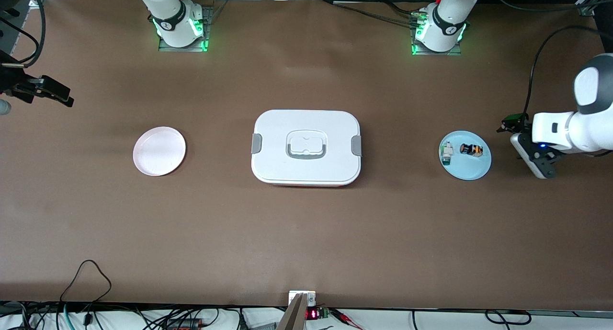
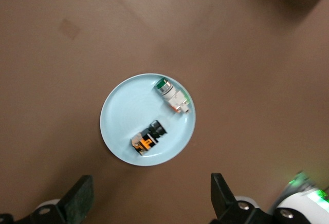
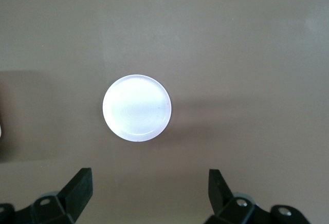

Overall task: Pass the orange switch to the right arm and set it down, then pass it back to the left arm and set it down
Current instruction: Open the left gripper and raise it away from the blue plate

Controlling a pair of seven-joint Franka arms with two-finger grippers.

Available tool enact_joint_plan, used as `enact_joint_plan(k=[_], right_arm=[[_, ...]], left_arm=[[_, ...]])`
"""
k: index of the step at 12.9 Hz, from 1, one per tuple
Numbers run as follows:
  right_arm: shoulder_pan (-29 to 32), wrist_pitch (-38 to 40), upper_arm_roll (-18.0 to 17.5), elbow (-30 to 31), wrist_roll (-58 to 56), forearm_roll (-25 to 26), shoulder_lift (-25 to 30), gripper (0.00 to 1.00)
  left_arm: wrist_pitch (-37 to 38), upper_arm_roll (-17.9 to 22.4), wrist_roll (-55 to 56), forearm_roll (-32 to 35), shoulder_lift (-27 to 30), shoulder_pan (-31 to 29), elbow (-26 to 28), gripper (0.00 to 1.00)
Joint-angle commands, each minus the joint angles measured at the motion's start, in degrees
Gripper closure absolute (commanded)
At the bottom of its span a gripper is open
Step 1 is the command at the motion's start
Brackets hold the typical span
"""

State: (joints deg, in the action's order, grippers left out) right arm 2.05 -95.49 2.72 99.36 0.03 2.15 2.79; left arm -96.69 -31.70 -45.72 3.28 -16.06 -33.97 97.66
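The orange switch (image 1: 471, 150) (image 2: 148, 137), small, black and orange, lies on a blue plate (image 1: 467, 169) (image 2: 121, 116) toward the left arm's end of the table. The white box (image 1: 306, 148) with grey clips stands mid-table between the plates. My left gripper (image 1: 537, 160) (image 2: 151, 203) hangs open and empty over bare table just off the blue plate's rim, apart from the switch. Open as well, my right gripper (image 1: 57, 94) (image 3: 149, 196) is up over the right arm's end of the table, holding nothing.
A white-and-green component (image 1: 447, 153) (image 2: 172, 95) lies beside the switch on the blue plate. A pink plate (image 1: 159, 151) (image 3: 136, 108) lies toward the right arm's end. Cables run along the table's near edge (image 1: 91, 291).
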Motion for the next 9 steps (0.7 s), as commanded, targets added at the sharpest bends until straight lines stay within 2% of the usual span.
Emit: enact_joint_plan(k=[1, 5, 8, 9], right_arm=[[-0.1, 0.6, -0.1, -0.5, -1.1, 0.1, 0.6, 0.0], [-0.1, 0.7, -0.2, -0.6, -1.0, 0.0, 0.8, 0.0], [-0.1, 2.4, -0.1, -2.2, -1.2, 0.0, 0.5, 0.0], [-0.1, 2.5, -0.1, -2.2, -1.2, 0.0, 0.6, 0.0]], left_arm=[[7.9, -2.1, 14.3, -0.4, -0.3, 0.0, -7.8, 0.0], [15.5, -5.4, 33.6, -0.3, -0.3, 0.0, -16.9, 0.0], [18.1, -5.7, 38.4, -0.7, -0.1, 0.0, -20.2, 0.0], [18.2, -4.9, 39.2, -0.7, 2.4, 1.7, -20.3, 0.0]])
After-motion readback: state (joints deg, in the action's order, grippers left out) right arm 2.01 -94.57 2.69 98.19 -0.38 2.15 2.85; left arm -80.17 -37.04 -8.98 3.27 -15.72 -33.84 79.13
